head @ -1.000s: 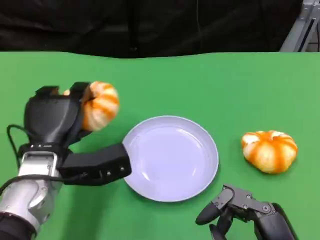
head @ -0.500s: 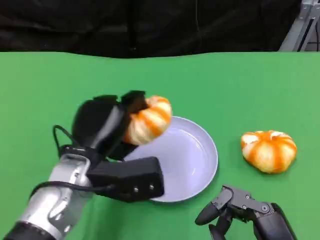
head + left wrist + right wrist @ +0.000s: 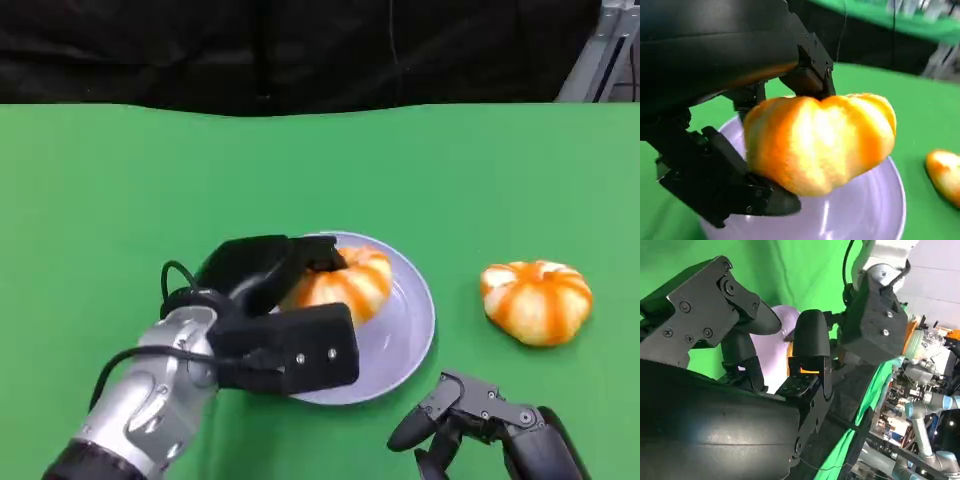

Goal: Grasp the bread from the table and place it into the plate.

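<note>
- We are looking down on a green bench (image 3: 120, 170) that is carrying everything, with a black backdrop hanging behind its far edge.
- Our left arm (image 3: 150, 400) is reaching in from the lower left, its silver forearm angling toward the middle of the bench.
- The pale lavender plate (image 3: 410, 325) is sitting at the centre of the bench, and its near-left part is lying hidden under our left hand.
- Our left hand (image 3: 265, 275) is hovering over the plate's left half, and its fingers (image 3: 810, 75) are opening around the bread to let it go.
- The bread (image 3: 345, 285), an orange-and-white striped round bun, is being let go over the plate; in the left wrist view it is sitting just above the plate's floor, and we cannot tell whether it is touching.
- A second bun (image 3: 537, 300) of the same kind is lying on the bench to the right of the plate, apart from its rim.
- Our right hand (image 3: 480, 425) is hovering at the near right edge, holding nothing, with its fingers curling loosely and standing apart.
</note>
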Motion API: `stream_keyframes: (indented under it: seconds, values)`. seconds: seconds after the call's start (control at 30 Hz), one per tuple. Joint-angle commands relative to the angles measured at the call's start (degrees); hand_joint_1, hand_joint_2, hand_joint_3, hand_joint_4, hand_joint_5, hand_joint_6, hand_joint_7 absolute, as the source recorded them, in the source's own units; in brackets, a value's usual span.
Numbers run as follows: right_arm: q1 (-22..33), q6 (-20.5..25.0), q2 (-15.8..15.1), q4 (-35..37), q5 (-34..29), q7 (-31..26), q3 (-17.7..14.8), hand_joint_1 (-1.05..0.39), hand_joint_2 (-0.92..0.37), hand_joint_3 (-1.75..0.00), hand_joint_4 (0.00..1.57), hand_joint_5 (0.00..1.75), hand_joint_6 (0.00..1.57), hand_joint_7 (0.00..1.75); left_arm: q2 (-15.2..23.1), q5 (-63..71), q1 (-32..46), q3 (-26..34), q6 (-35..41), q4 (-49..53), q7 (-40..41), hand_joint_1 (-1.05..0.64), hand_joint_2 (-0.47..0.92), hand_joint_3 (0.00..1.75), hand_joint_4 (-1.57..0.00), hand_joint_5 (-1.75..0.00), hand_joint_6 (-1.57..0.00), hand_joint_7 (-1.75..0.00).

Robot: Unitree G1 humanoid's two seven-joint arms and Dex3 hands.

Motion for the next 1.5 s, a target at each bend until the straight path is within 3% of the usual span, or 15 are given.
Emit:
stream_keyframes:
  seconds: [0.03, 0.27, 0.57, 0.67, 0.87, 0.9, 0.93, 1.03, 1.5]
  values:
    - [0.15, -0.83, -0.31, 0.38, 0.07, -0.42, -0.25, -0.04, -0.41, -1.23, 0.73, 1.61, 0.75, 1.21, 2.77, 1.88, 0.31, -0.41, 2.90, -3.18, -3.67, -0.71, 0.92, 0.24, -0.04, -0.49, -0.20, -0.01]
    - [0.02, -1.01, -0.50, 0.76, 0.30, -0.38, -0.69, -0.05, -0.41, -1.22, 0.73, 1.60, 0.75, 1.20, 5.00, 3.61, -0.27, -1.12, 4.90, -6.43, -7.59, -0.81, 0.92, 0.30, 0.00, -0.31, -0.14, -0.01]
    - [-0.09, -1.14, -0.50, 1.04, 0.40, -0.25, -0.78, -0.05, -0.41, -1.22, 0.74, 1.61, 0.75, 1.19, 6.84, 2.43, 0.20, 0.14, 4.17, -9.70, -9.95, -0.80, 0.92, 0.28, 0.00, -0.46, -0.21, -0.04]
    - [-0.10, -1.23, -0.50, 1.19, 0.68, -0.16, -0.78, -0.06, -0.42, -1.22, 0.74, 1.64, 0.75, 1.19, 7.82, 1.55, 0.58, 0.89, 2.82, -11.03, -10.11, -0.77, 0.92, 0.29, -0.03, -0.57, -0.33, -0.09]
    - [-0.03, -1.05, -0.50, 1.05, 0.77, -0.10, -0.78, -0.06, -0.42, -1.22, 0.73, 1.65, 0.75, 1.19, 7.83, 2.05, 1.34, 1.16, 1.71, -11.59, -8.42, -0.77, 0.92, 0.29, -0.03, -0.61, -0.35, -0.09]
    - [0.03, -0.88, -0.48, 0.91, 0.75, -0.09, -0.78, -0.07, -0.42, -1.21, 0.73, 1.63, 0.74, 1.19, 7.80, 2.55, 1.80, 1.21, 1.09, -11.88, -7.10, -0.76, 0.92, 0.31, -0.18, -0.55, -0.65, -0.35]
    - [0.06, -0.75, -0.45, 0.80, 0.74, -0.07, -0.77, -0.07, -0.43, -1.19, 0.73, 1.61, 0.74, 1.19, 7.77, 3.02, 2.12, 1.20, 0.80, -12.12, -6.32, -0.74, 0.92, 0.33, -0.32, -0.44, -0.81, -0.59]
    - [-0.03, -1.08, -0.52, 0.97, 0.45, -0.24, -0.82, -0.07, -0.43, -1.19, 0.74, 1.61, 0.75, 1.19, 7.68, 3.69, 2.44, 1.20, 0.74, -12.31, -5.80, -0.73, 0.92, 0.35, -0.45, -0.31, -0.89, -0.79]
    - [0.05, -0.97, -0.56, 0.93, 0.93, 0.09, -0.86, -0.06, -0.43, -1.19, 0.74, 1.61, 0.75, 1.18, 7.40, 4.23, 2.55, 1.38, 0.32, -12.04, -5.76, -0.72, 0.92, 0.34, -0.48, -0.23, -0.86, -0.83]
